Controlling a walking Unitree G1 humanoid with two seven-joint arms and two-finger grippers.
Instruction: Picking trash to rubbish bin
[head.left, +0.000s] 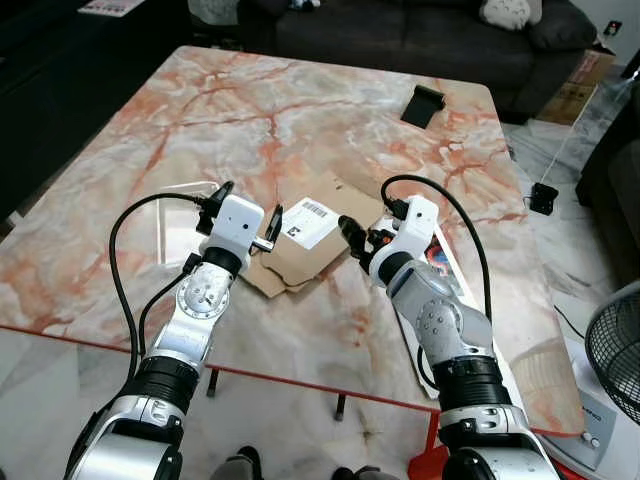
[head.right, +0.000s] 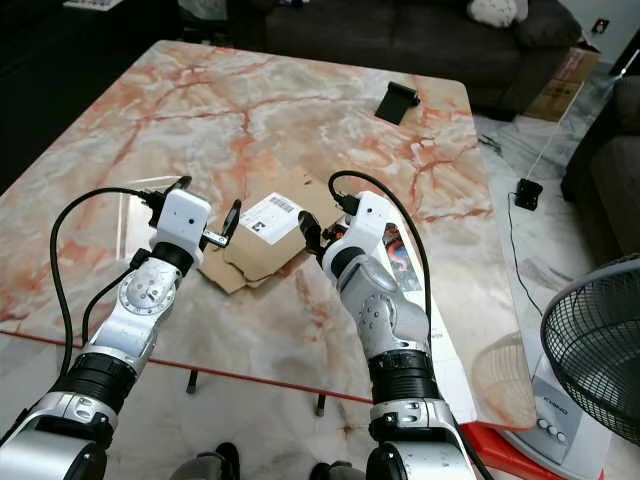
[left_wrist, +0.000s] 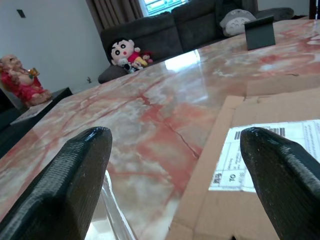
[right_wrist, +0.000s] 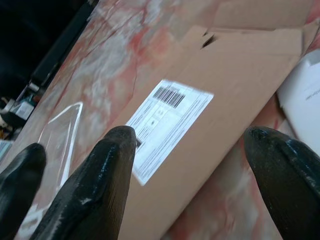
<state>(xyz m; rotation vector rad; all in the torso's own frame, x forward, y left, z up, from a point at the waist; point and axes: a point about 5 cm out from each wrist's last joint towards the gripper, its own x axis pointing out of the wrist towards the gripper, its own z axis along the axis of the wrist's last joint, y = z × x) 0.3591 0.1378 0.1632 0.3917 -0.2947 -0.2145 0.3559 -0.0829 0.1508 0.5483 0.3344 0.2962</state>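
Cardboard (head.left: 305, 245), a flattened brown shipping box, lies on the pink-veined marble table (head.left: 300, 110) toward its near edge, a white shipping label (head.left: 312, 222) facing up on it. The label carries a barcode and blocks of small print; in the right eye view a small black mark shows at the label's near end, while the rest is too fine to read. The left gripper (head.left: 250, 215) hangs at the cardboard's left edge with its two black fingers (left_wrist: 75, 185) spread wide, the label mostly behind and beyond the right finger in its wrist view. The right gripper (head.left: 352, 235) sits at the cardboard's right edge, its fingers (right_wrist: 100, 185) likewise spread apart and pinching nothing. A printed sheet (head.left: 440, 262) with red and blue colouring lies under the right forearm near the table's right edge; its writing is too small to make out. A small black stand (head.left: 424, 105) rests near the far right corner. Beyond the far edge stands a dark sofa (head.left: 420, 35); a cartoon plush doll (left_wrist: 127, 54) sits on it, and a red laughing-Buddha figurine (left_wrist: 20, 77) stands off to the side. A fan (head.right: 590, 340) stands on the floor at the right.
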